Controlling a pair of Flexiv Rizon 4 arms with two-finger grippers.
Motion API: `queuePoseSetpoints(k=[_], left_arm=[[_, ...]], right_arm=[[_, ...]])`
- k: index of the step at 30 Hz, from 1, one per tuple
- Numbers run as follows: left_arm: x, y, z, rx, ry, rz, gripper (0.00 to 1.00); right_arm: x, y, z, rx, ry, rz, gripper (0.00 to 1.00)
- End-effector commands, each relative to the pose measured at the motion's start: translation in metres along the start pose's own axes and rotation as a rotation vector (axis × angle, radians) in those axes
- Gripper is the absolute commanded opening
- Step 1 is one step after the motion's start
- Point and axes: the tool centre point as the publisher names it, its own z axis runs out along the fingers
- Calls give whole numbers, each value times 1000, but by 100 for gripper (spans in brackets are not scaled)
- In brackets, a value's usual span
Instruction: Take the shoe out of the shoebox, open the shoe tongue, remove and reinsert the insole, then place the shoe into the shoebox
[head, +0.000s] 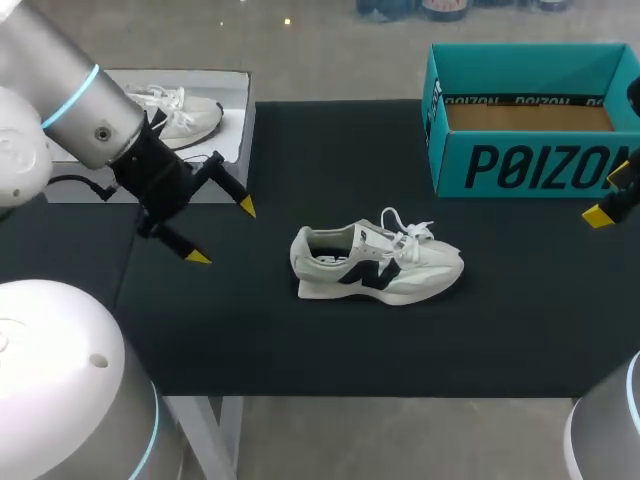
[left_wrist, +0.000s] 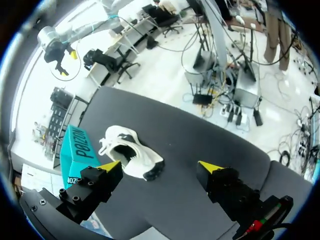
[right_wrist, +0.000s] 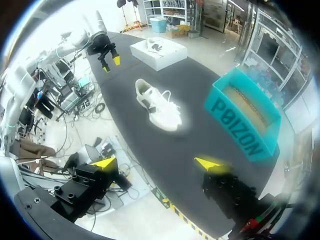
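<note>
Head view: shoe upright on black table; left pincer and right pincer gape empty.

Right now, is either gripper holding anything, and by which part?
Nothing held. Left gripper and right gripper are open and empty; shoe lies apart from both.

Bare mat all round shoe; shoebox well apart, far rt.
</note>
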Motion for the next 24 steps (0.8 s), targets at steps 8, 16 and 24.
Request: queuePoseSetpoints(k=[8, 16, 24], left_arm=[[20, 13, 41, 338, -280, -305, 100], [31, 21, 55, 487, -398, -465, 100], [32, 36, 82, 629, -455, -587, 100]], right_arm=[[-2, 2, 1, 5, 3, 1, 100], [-2, 2, 1, 5, 3, 1, 100], [-2, 2, 1, 5, 3, 1, 100]])
